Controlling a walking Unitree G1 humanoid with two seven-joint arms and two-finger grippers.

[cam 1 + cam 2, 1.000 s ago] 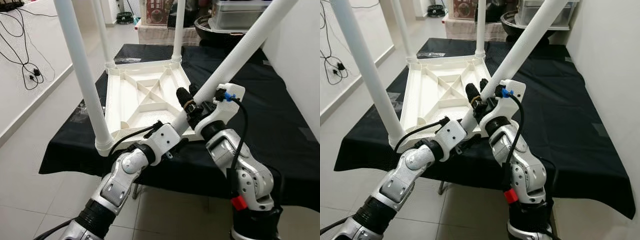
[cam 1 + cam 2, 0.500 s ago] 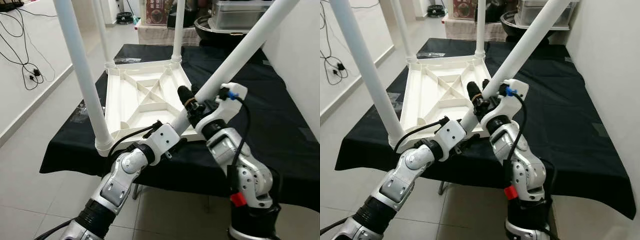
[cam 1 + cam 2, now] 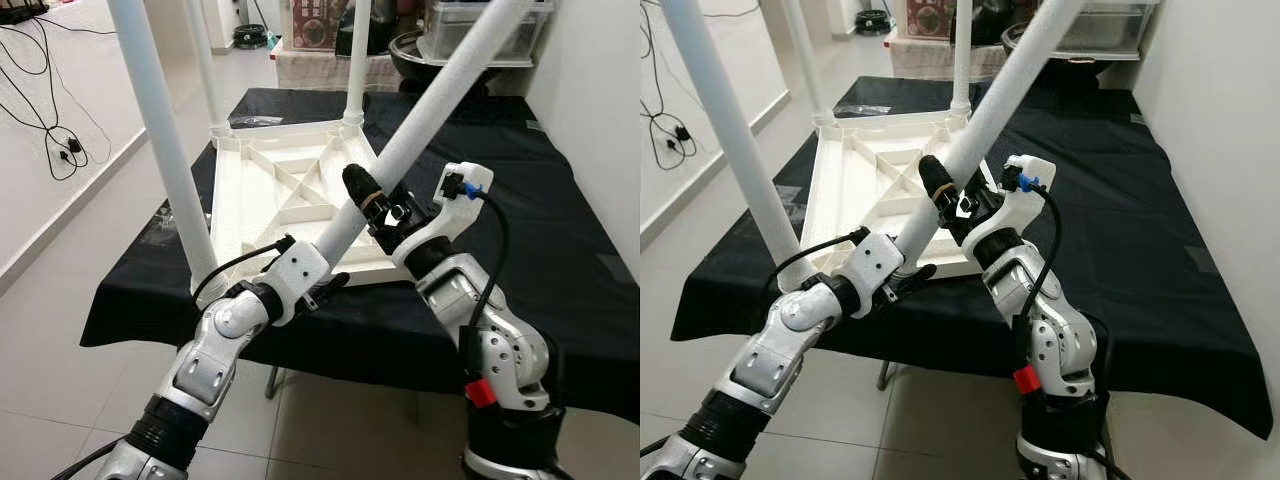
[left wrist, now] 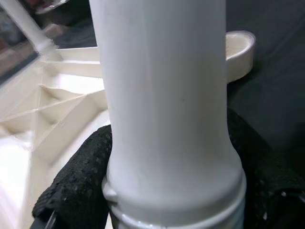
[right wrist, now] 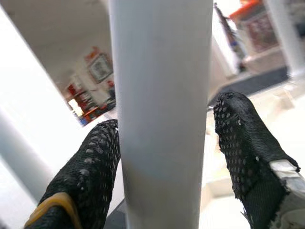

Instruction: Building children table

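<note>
Black cloth covers the work table (image 3: 560,230), and on it the white tabletop (image 3: 290,195) of the children table is laid upside down, its ribbed underside facing up. Three white legs are seen already standing in the corners of the tabletop: one at the near left corner (image 3: 165,150) and two at the far corners (image 3: 357,60).

The fourth leg (image 3: 420,120) is held slanted over the near right corner of the tabletop, its lower end close to the tabletop edge and its upper end leaning away to the right. It is gripped at two places. The left gripper (image 3: 322,283) is pinched on the leg just above its threaded lower end, the textured fingers (image 4: 71,191) pressed on both sides. The right gripper (image 3: 945,195) is placed higher up the leg; one finger (image 5: 90,167) touches the leg, but the other seems to stand slightly apart, so its hold is judged to be loose.

For this step to be done well, the leg should probably be brought upright over the empty socket (image 4: 238,52) before it is lowered. The lower end should be centred first, then turned or pressed without side force, because a tilted entry could jam.
</note>
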